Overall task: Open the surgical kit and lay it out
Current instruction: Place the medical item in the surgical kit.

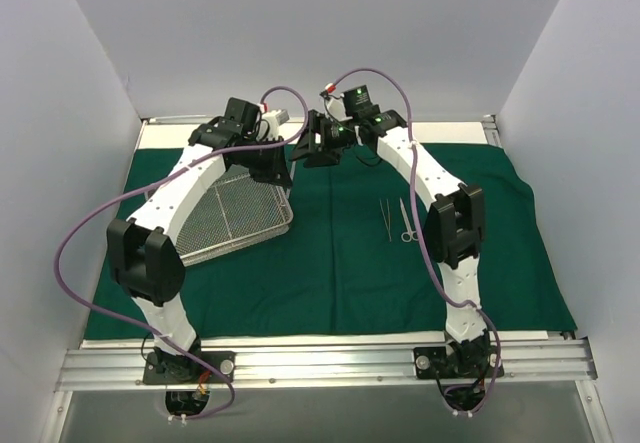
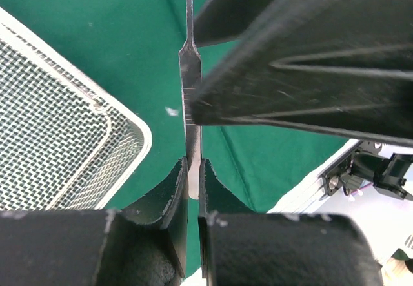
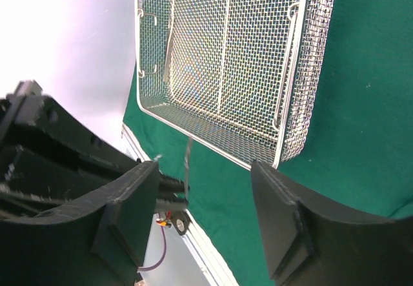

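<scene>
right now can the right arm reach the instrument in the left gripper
Probably yes: the right gripper is open and close, the instrument has its free end sticking out past the left gripper, nothing visible between.

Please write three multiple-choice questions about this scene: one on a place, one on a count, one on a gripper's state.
1. Where on the dark green cloth does the rectangular silver wire-mesh tray stand?
A) its left part
B) its right part
C) its middle

2. How many instruments lie loose on the cloth?
A) none
B) two
C) five

3. How is the left gripper?
A) wide open
B) shut on a flat steel handle
C) shut on the tray

Answers:
1 A, the top view shows the tray at the left.
2 B, slim steel tweezers and a ring-handled steel clamp lie side by side.
3 B, its fingers pinch the handle.
</scene>
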Available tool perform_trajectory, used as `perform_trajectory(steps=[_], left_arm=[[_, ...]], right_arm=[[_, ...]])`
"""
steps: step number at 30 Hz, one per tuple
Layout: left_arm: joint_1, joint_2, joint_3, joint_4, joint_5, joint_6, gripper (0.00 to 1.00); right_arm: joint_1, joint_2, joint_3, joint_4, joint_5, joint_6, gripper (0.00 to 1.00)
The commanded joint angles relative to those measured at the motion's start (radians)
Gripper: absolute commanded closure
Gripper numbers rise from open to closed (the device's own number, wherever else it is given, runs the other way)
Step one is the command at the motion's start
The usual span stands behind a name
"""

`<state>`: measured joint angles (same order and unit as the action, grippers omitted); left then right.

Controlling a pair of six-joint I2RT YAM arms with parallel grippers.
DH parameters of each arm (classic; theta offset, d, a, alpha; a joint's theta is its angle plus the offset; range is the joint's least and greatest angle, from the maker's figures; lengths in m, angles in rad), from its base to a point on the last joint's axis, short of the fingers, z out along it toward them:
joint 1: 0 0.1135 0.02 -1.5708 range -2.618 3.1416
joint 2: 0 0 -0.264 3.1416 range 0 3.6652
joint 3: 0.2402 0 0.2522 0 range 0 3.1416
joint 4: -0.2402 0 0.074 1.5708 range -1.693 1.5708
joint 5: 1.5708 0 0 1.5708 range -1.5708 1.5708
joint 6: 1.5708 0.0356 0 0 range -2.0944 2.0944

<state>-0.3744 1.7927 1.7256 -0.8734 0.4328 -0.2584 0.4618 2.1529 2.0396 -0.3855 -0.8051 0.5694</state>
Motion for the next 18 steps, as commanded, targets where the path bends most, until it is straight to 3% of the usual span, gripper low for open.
perform_trajectory(steps=[1, 5, 7, 10, 11, 12, 13, 15, 17, 18], left_arm=[[-0.02, -0.041, 0.025, 0.039, 0.034, -0.004, 0.98], [-0.031, -0.041, 0.037, 0.037, 0.03, 0.002, 0.98], [-0.032, -0.045, 0.038, 0.04, 0.034, 0.001, 0.98], [-0.032, -0.052, 0.037, 0.051, 0.053, -0.004, 0.98], [-0.032, -0.053, 0.035, 0.053, 0.053, -0.005, 0.97], [-0.032, -0.056, 0.032, 0.057, 0.061, -0.001, 0.9], [-0.031, -0.064, 0.032, 0.051, 0.07, 0.007, 0.68], [-0.009, -0.078, 0.016, 0.063, 0.115, 0.019, 0.5], [0.017, -0.111, -0.059, 0.146, 0.256, 0.012, 0.34], [0.028, -0.122, -0.084, 0.175, 0.297, 0.001, 0.32]], right_arm=[[0.005, -0.002, 0.008, 0.023, -0.037, 0.02, 0.43], [0.011, 0.016, 0.007, 0.017, -0.051, 0.026, 0.53], [0.009, 0.024, 0.007, 0.022, -0.06, 0.03, 0.63], [0.009, 0.032, 0.004, 0.03, -0.083, 0.035, 0.84], [0.008, 0.032, 0.001, 0.04, -0.092, 0.034, 0.96], [0.005, 0.028, -0.012, 0.043, -0.104, 0.029, 1.0], [0.0, 0.01, -0.025, 0.057, -0.109, 0.035, 1.0], [-0.02, -0.014, -0.067, 0.143, -0.143, 0.061, 1.0], [-0.043, -0.059, -0.125, 0.227, -0.173, 0.098, 1.0], [-0.051, -0.073, -0.146, 0.258, -0.186, 0.109, 1.0]])
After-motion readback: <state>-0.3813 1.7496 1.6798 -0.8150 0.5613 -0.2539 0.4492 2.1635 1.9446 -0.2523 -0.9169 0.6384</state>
